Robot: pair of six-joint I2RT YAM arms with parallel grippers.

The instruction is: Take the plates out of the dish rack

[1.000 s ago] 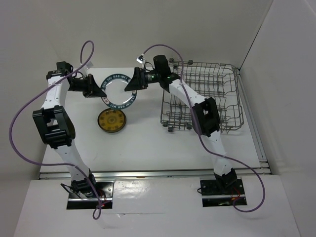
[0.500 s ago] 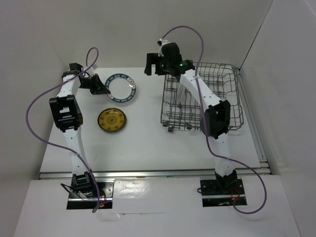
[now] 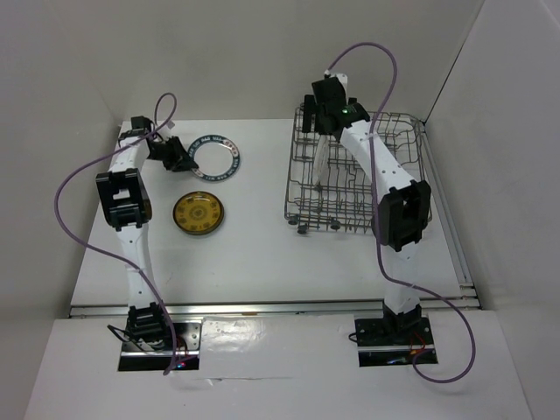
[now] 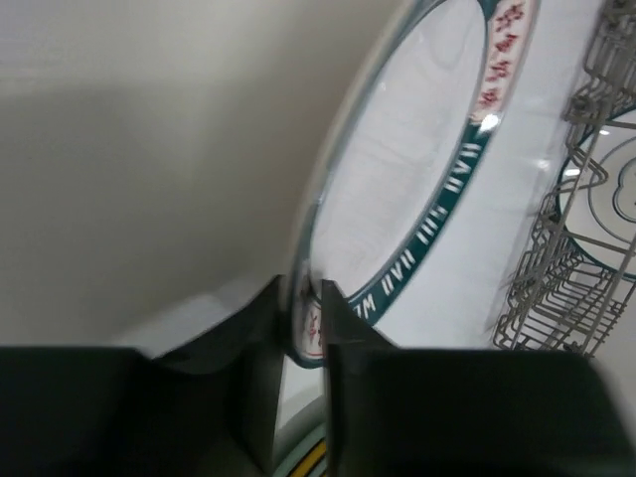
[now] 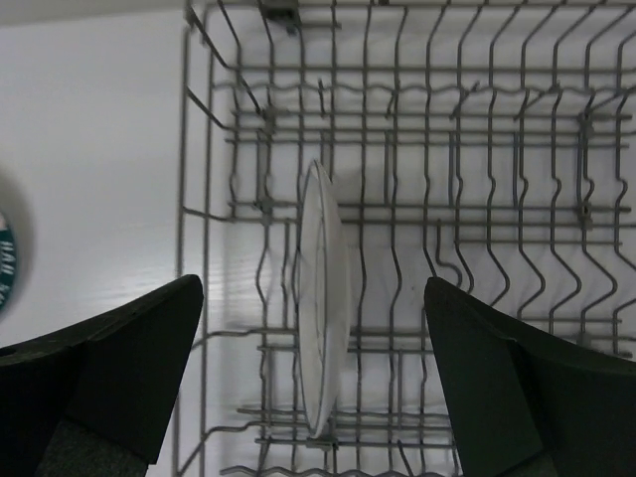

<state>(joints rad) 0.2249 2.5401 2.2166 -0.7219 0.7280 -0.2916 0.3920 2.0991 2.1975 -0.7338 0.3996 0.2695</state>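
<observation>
Fingers (image 4: 260, 348) of the left gripper (image 4: 303, 290) stand either side of the rim of the teal-banded plate (image 4: 417, 169), close against it. Whether they pinch it or have just let go I cannot tell from here. That plate is out of the dish rack (image 3: 324, 206), at the far left of the table (image 3: 262, 254), with an ochre plate (image 3: 199, 214) lying flat just nearer. Over on the right, the right gripper (image 5: 313, 286) hangs above the rack's far left corner, its fingers (image 5: 119, 358) spread wide and holding nothing. Straight below them a white plate (image 5: 323, 298) stands on edge between the tines, leaning a little. I'd call this a set-down on the left and a fresh reach on the right. On the left, the worry is the pull-back: if the rim is not fully down, or a finger catches it on the way out, the plate could drop, skid or clip the ochre one. On the right, the plate offers only a thin edge. Coming down off line could knock it over among the wires, and a finger could jam on a tine and drag the whole rack. A pinch far from the plate's middle might let it swing.
</observation>
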